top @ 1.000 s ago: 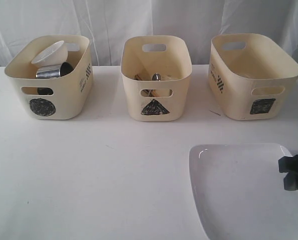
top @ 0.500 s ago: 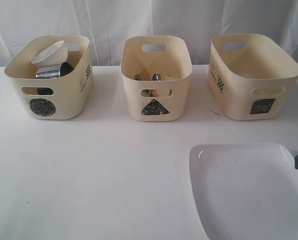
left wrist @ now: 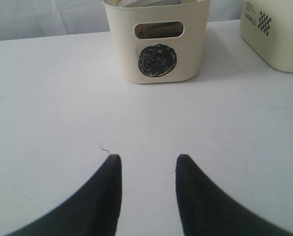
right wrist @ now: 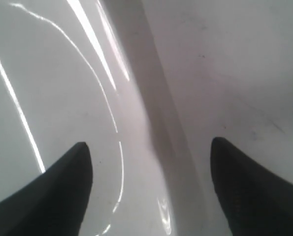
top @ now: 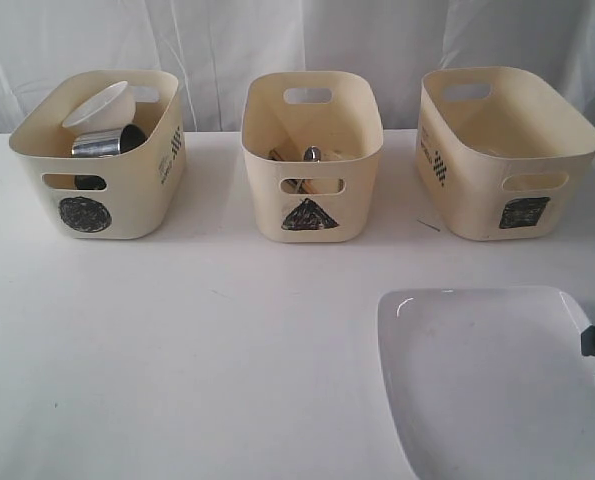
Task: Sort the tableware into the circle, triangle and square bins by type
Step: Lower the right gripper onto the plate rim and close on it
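Standing wide apart, the right claw (right wrist: 148, 157) straddles the rim of the large white square plate (right wrist: 48, 73). One finger hangs over the glossy plate surface and the other over the bare table (right wrist: 244, 59), with nothing gripped between them. Whether either finger touches the plate cannot be told. In the exterior view only the dark tip of this claw shows, at the plate's 3 o'clock edge. The plate lies flat at about 5 o'clock on the table, partly cut off by the frame and well apart from all three bins. The left claw (left wrist: 148, 160) is moderately parted and empty, above bare table. The circle bin (left wrist: 121, 49) stands straight ahead of its fingers, its scribbled mark facing them. This claw does not appear in the exterior view. The three cream bins stand upright in a row along the far side of the table. The circle bin is at 10 o'clock. In it the small white round bowl (top: 102, 103) sits tilted above a steel mug (top: 99, 145) lying on its side. The triangle bin (top: 267, 190) is at 12 o'clock, and the end of a steel utensil (top: 312, 154) shows inside, beside pieces too small to identify. The square bin (top: 467, 200) is at 2 o'clock, the nearest of the three to the plate.
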{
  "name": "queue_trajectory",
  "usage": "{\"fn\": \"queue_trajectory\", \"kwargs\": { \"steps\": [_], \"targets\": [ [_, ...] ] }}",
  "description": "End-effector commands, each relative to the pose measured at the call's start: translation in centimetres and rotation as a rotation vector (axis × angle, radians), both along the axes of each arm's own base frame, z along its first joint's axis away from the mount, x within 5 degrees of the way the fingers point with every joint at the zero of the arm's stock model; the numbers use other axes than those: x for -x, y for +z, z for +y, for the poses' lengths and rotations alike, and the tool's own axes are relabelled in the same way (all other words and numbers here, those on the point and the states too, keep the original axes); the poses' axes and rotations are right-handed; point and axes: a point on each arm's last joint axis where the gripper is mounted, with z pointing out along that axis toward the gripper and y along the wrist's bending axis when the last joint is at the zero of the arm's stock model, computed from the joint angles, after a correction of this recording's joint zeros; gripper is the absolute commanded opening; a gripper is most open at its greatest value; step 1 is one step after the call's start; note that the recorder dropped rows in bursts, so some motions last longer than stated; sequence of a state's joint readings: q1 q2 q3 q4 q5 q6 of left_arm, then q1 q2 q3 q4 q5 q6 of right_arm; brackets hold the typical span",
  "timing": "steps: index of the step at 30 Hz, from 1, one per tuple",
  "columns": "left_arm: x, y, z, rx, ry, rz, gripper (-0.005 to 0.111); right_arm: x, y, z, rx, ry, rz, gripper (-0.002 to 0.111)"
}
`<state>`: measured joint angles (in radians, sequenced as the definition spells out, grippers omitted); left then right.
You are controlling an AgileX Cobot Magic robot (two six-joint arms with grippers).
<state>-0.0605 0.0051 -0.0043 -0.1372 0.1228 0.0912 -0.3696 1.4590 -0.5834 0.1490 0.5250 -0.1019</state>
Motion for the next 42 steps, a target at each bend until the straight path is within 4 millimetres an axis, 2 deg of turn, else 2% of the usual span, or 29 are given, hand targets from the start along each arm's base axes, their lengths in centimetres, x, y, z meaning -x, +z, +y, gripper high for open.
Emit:
{"fn": "queue_trajectory", "kwargs": {
  "steps": [1,20,28,36,42],
  "targets": [
    [0.0,-0.1,0.0,0.005,-0.003,0.003,0.042,-0.5,-0.4,-0.5,0.014,0.031,0.012,0.064],
    [0.0,-0.1,0.0,0.005,-0.003,0.003,0.042,-1.1,-2.5,-0.7,0.004,0.107,0.071,0.064],
    [0.0,-0.1,0.0,0.005,-0.003,0.003,0.042,-1.3,-4.2,-0.4,-0.058,0.127,0.114,0.064],
    [0.0,-0.1,0.0,0.005,-0.003,0.003,0.042,-1.1,-4.4,0.2,-0.129,0.141,0.138,0.063],
    [0.0,-0.1,0.0,0.005,-0.003,0.003,0.042,-0.7,-4.2,1.4,-0.254,0.180,0.176,0.052]
  ]
}}
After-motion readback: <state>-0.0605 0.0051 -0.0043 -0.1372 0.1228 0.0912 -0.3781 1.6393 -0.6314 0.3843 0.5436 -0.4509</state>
